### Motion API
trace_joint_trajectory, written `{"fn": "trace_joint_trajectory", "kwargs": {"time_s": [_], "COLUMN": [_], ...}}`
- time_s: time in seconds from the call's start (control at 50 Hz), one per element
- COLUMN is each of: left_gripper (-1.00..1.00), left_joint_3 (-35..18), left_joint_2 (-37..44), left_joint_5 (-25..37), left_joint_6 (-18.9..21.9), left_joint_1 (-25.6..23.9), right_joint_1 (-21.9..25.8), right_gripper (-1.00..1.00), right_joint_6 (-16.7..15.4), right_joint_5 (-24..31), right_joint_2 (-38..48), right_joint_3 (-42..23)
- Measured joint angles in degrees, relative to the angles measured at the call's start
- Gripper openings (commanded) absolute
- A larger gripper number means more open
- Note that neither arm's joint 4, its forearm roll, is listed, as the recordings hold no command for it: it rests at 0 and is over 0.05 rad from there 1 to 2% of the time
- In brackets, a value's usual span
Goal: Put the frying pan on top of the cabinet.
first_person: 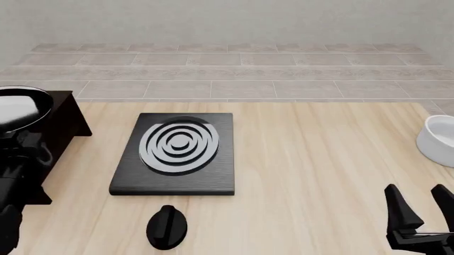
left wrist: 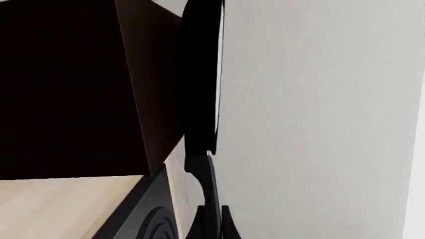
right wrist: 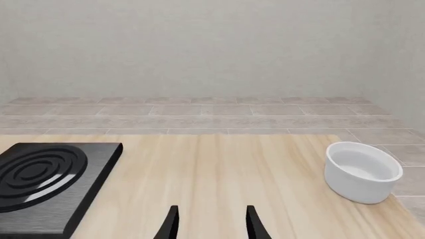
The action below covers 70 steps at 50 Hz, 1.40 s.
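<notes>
left tool (left wrist: 211,226) grips the frying pan (first_person: 20,109) by its thin handle, over the cabinet (first_person: 65,118) at the tabletop's left edge. level it and lower gently before letting go. right tool (first_person: 420,211) idles wide open.

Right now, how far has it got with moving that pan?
Done: the frying pan is off the stove plate and raised over the cabinet at the table's left edge. In hand: the left gripper holds its handle. Left: set it down on the cabinet top and let go. The right gripper waits open.
</notes>
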Motion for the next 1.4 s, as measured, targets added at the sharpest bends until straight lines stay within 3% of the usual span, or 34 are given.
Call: {"fn": "trace_joint_trajectory", "kwargs": {"time_s": [0.1, 0.12, 0.8, 1.4], "left_gripper": [-1.0, 1.0, 1.0, 1.0], "left_joint_3": [0.06, 0.1, 0.96, 4.45], "left_joint_2": [0.31, 0.35, -2.51, -16.54], "left_joint_5": [-0.52, -0.63, 0.75, 7.87], "left_joint_6": [-0.13, -0.18, 0.78, 1.36], "left_joint_1": [0.06, 0.07, 1.07, 8.09], "right_joint_1": [0.01, 0.02, 0.23, 0.31], "right_gripper": [1.0, 1.0, 1.0, 1.0], "right_joint_6": [-0.09, -0.1, -0.73, -1.12], "right_joint_5": [0.07, 0.07, -0.12, 0.49], "right_joint_2": [-0.06, -0.05, 0.22, -0.39], "right_joint_3": [0.0, 0.0, -0.02, 0.0]}}
